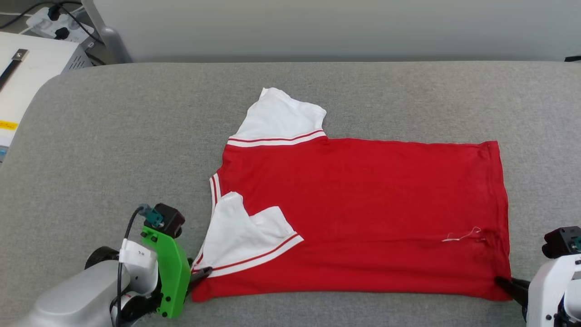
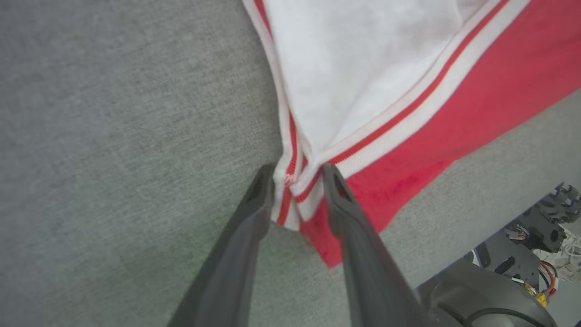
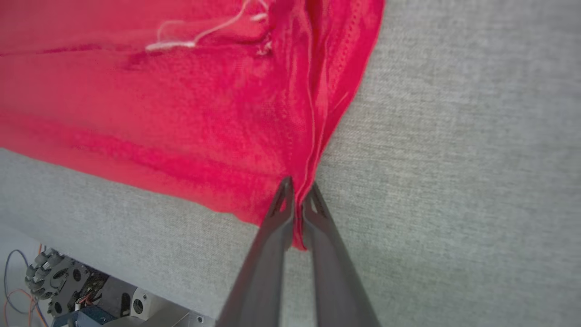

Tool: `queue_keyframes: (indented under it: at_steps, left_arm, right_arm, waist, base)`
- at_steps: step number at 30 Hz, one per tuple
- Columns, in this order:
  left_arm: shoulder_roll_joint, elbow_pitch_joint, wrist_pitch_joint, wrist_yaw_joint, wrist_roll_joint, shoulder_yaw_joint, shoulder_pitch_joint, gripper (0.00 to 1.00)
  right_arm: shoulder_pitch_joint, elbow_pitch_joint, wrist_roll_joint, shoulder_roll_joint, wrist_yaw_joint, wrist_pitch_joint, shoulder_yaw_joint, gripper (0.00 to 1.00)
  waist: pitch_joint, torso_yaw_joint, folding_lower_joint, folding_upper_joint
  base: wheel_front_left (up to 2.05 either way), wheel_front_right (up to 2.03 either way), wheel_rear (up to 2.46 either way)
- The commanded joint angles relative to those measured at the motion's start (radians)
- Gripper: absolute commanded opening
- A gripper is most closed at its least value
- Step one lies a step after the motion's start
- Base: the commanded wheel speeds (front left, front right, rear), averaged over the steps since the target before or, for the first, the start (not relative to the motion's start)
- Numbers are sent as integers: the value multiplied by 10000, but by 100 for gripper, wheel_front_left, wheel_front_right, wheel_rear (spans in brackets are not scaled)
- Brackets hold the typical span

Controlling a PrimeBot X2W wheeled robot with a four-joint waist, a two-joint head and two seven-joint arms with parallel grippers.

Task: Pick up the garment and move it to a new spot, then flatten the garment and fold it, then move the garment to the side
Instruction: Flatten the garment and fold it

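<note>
The garment (image 1: pixel 354 204) lies flat on the grey padded table (image 1: pixel 113 136), red body to the right, one white sleeve pointing away and the other folded onto the body. My left gripper (image 1: pixel 202 274) is at the near left corner. In the left wrist view its fingers (image 2: pixel 297 175) stand apart, with the striped trim of the garment (image 2: pixel 363 68) lying slack between them. My right gripper (image 1: pixel 504 282) is at the near right corner. Its fingers (image 3: pixel 298 188) are pinched shut on the red hem of the garment (image 3: pixel 181 113).
A white box (image 1: pixel 27 77) and a power strip (image 1: pixel 50 22) sit beyond the table's left end. The table's near edge runs just behind both grippers, with the robot's base (image 2: pixel 535 227) below it. A loose white thread (image 1: pixel 463 236) lies on the red cloth.
</note>
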Motion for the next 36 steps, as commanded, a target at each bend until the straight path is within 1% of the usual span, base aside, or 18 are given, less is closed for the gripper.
queue_keyframes:
  at_steps: [1, 7, 9, 11, 14, 16, 18, 23, 28, 33, 36]
  left_arm:
    - [46, 49, -127, -12, 119, 77, 48, 100]
    - [553, -380, -1083, 14, 552, 687, -681, 100]
    - [655, -527, -1363, 23, 643, 945, -1006, 100]
    - [754, -572, -1585, 131, 944, 1119, -1424, 100]
    - [664, -528, -1740, 234, 1163, 1429, -2142, 100]
    - [602, -484, -1662, 190, 1356, 1512, -2649, 100]
    - [386, -353, -1539, 115, 1475, 1648, -3300, 100]
    - [-123, 363, -749, -155, 1653, 1751, -4874, 100]
    - [-529, 1346, 262, -404, 1734, 1675, -6297, 100]
    - [-1021, 2389, 1816, -579, 1393, 1526, -7709, 100]
    - [-1224, 2937, 3070, -617, 957, 1444, -8388, 100]
  right_arm:
    - [-19, -15, -99, 35, -9, -215, -67, 100]
    - [92, -672, -654, -23, -9, -1681, -857, 100]
    - [32, -892, -1027, 64, -9, -2255, -1254, 100]
    - [-100, -1130, -1416, 268, -9, -2806, -1660, 100]
    - [-317, -1581, -2172, 615, -9, -3593, -2245, 100]
    - [-432, -1861, -2582, 882, -9, -3928, -2489, 100]
    - [-525, -2249, -2851, 1310, -9, -4227, -2795, 100]
    - [-713, -3342, -3558, 2067, -9, -4451, -3142, 100]
    - [-846, -4168, -4024, 2470, -9, -4317, -3090, 100]
    - [-1185, -4673, -4292, 2606, -9, -4227, -2970, 100]
    - [-1445, -4817, -4362, 2675, -9, -4212, -2769, 100]
  waist:
    - [-118, 8, 0, 0]
    - [-416, -104, 0, 0]
    - [-414, -178, 0, 0]
    - [-333, -298, 0, 0]
    - [-78, -471, 0, 0]
    - [160, -593, 0, 0]
    - [487, -715, 0, 0]
    - [1405, -1092, 0, 0]
    - [2356, -1487, 0, 0]
    - [3368, -1844, 0, 0]
    - [3914, -2087, 0, 0]
  base:
    - [0, 0, 0]
    - [0, 0, 0]
    - [0, 0, 0]
    - [0, 0, 0]
    - [0, 0, 0]
    - [0, 0, 0]
    - [0, 0, 0]
    - [0, 0, 0]
    - [0, 0, 0]
    - [0, 0, 0]
    - [0, 0, 0]
